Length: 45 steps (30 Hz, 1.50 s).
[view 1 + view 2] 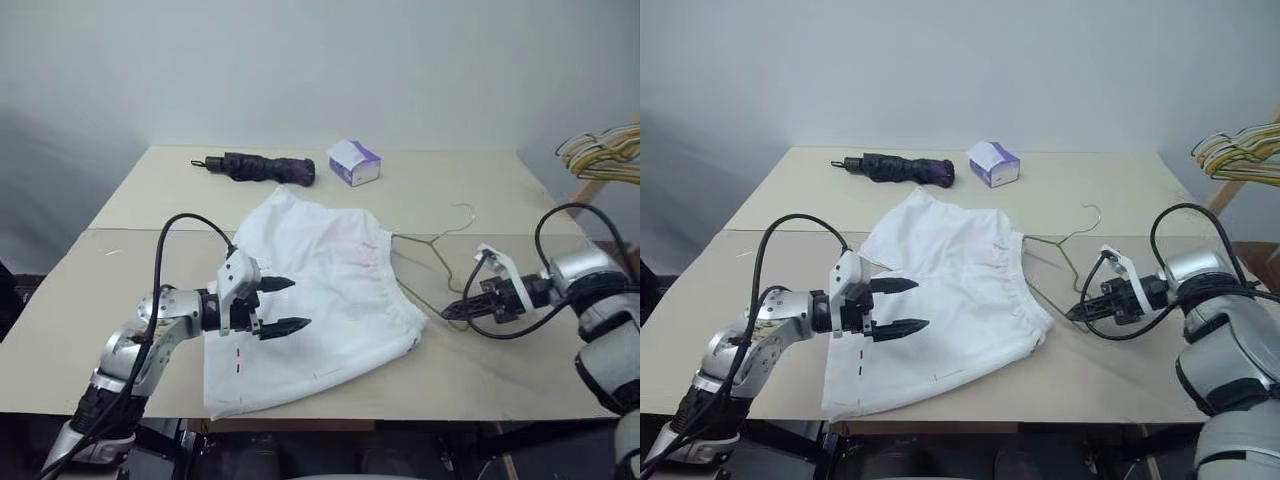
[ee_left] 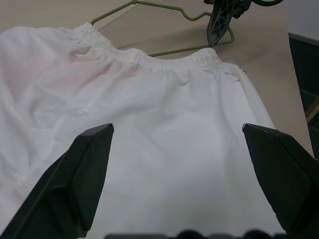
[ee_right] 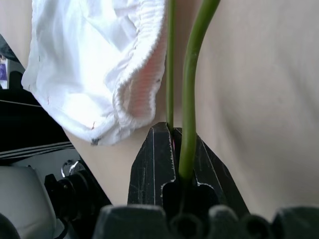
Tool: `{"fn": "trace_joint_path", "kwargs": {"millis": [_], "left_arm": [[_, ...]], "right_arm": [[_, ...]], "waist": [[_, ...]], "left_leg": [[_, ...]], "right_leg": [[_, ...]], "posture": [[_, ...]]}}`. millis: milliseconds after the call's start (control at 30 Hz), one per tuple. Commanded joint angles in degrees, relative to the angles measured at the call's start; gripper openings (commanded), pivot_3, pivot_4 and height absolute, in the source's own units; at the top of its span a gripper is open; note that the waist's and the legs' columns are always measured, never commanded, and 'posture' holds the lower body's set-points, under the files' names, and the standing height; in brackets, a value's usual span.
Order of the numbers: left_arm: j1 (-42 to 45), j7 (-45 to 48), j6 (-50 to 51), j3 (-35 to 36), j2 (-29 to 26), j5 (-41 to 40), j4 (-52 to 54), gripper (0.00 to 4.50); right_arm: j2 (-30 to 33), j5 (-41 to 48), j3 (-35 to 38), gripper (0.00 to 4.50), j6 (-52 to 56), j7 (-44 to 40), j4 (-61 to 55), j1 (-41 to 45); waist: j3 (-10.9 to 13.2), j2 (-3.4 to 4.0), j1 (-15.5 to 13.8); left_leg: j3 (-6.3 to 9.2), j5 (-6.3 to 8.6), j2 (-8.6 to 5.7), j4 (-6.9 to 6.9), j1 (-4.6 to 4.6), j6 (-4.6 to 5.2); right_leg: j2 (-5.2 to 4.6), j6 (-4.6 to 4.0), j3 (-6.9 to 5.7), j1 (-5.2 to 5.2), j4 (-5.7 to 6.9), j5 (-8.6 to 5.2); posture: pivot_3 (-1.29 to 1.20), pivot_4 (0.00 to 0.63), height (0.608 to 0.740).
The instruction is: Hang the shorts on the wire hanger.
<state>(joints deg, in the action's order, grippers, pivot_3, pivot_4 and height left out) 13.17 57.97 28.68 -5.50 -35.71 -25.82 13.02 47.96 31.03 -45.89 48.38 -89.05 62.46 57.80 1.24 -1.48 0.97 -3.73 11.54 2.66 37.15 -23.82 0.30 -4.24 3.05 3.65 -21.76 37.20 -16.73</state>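
Right wrist view: right gripper [image 3: 174, 144] fingers are clamped on the wire hanger [image 3: 192, 84], pinching two runs of wire at what looks like a corner. Head views put that corner just off the waistband end of the shorts [image 1: 320, 300]; the hook points toward the back of the tabletop [image 1: 480, 190]. Shorts lie flat mid-tabletop, waistband toward the hanger, dashed hem near the front edge. Left gripper [image 1: 278, 304] hovers over the cloth, fingers wide apart, nothing held. My read: right side has the hanger ready to feed into the waistband, left is staged to pinch the fabric and hold it open. Thin wire could twist in that grip. Folded umbrella [image 1: 262, 167] and tissue box [image 1: 354, 162] sit well behind.
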Motion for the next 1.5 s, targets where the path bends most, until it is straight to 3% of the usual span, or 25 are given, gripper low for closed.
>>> {"fn": "trace_joint_path", "kwargs": {"millis": [33, 300, 400, 500, 633, 833, 1067, 1267, 1500], "left_arm": [[0.2, -0.5, -1.1, 1.1, -0.4, 0.0, 2.4, 4.48], [-0.7, -1.6, -1.1, 1.2, -0.3, -0.2, 3.1, 4.48], [-0.7, -1.5, -1.3, 1.1, -0.3, -0.2, 2.9, 4.48], [0.2, -1.0, -1.8, 0.9, -0.1, 0.0, 1.9, 4.48], [2.8, 0.7, -1.9, 1.4, 0.0, -1.2, 1.1, 4.48], [11.9, 6.0, -1.0, 9.0, -1.7, -9.6, -1.2, 4.48], [23.9, 9.8, -3.8, 14.8, -4.7, -10.7, -11.9, 4.48], [30.7, 18.5, -14.6, 7.9, -7.4, 0.0, -28.2, 4.48], [39.7, 26.1, -26.2, 0.3, -5.8, 9.9, -43.2, 4.48]], "right_arm": [[-1.1, -1.4, 0.4, 0.0, -3.8, -3.5, 2.3, 2.4], [-4.3, -8.8, 17.6, 0.0, -10.3, -2.5, 11.6, 6.6], [-4.3, -11.2, 22.4, 0.0, -18.3, -1.9, 8.8, 5.0], [-4.7, -13.3, 27.8, 0.0, -34.4, 4.1, 1.6, -0.3], [-5.8, -14.5, 32.2, 0.0, -36.0, 7.5, -7.1, -4.0], [-4.3, -19.8, 33.6, 0.0, -42.4, 13.0, -27.8, -13.9], [-4.2, -27.2, 31.7, 0.0, -44.4, 18.6, -38.1, -17.1], [-6.7, -30.3, 31.0, 0.0, -43.7, 20.4, -41.8, -16.2], [-6.6, -35.7, 27.9, 0.0, -42.3, 19.6, -47.0, -15.0]], "waist": [[0.0, 0.0, -0.4], [0.0, 0.01, -1.6], [0.0, 0.02, -1.6], [0.0, 0.01, -1.6], [0.0, 0.02, -1.5], [0.0, 0.02, -1.3], [0.0, 0.02, 0.0], [0.0, 0.03, 1.1], [0.0, 0.02, 1.4]], "left_leg": [[0.0, 0.0, 0.0, 0.0, -0.01, 0.0], [-0.07, 0.0, -0.05, 0.11, -0.27, -0.01], [-0.06, 0.0, -0.04, 0.11, -0.27, -0.01], [-0.07, 0.0, -0.04, 0.14, -0.28, -0.01], [-0.07, -0.01, -0.04, 0.14, -0.29, -0.01], [-0.03, -0.01, -0.02, 0.18, -0.38, -0.01], [0.01, -0.01, -0.02, 0.21, -0.34, -0.01], [0.0, -0.02, 0.01, 0.19, -0.31, -0.03], [0.0, -0.03, 0.01, 0.21, -0.45, -0.04]], "right_leg": [[0.0, 0.0, 0.0, -0.03, 0.02, 0.0], [-0.03, 0.0, 0.08, -0.45, 0.39, 0.0], [0.0, -0.01, 0.07, -0.45, 0.42, -0.01], [0.0, 0.0, 0.07, -0.43, 0.41, -0.01], [0.0, 0.0, 0.07, -0.45, 0.44, -0.01], [0.02, 0.0, 0.05, -0.49, 0.43, -0.01], [0.04, 0.01, 0.02, -0.43, 0.44, -0.02], [0.12, -0.01, 0.02, -0.43, 0.44, -0.03], [0.11, -0.01, -0.03, -0.5, 0.44, -0.03]], "posture": [[0.08, 0.0, 0.74], [0.08, 0.0, 0.74], [0.06, 0.0, 0.74], [0.05, 0.0, 0.74], [0.04, 0.0, 0.74], [-0.01, 0.0, 0.74], [-0.02, 0.0, 0.74], [-0.02, 0.0, 0.74], [-0.05, 0.0, 0.74]]}}
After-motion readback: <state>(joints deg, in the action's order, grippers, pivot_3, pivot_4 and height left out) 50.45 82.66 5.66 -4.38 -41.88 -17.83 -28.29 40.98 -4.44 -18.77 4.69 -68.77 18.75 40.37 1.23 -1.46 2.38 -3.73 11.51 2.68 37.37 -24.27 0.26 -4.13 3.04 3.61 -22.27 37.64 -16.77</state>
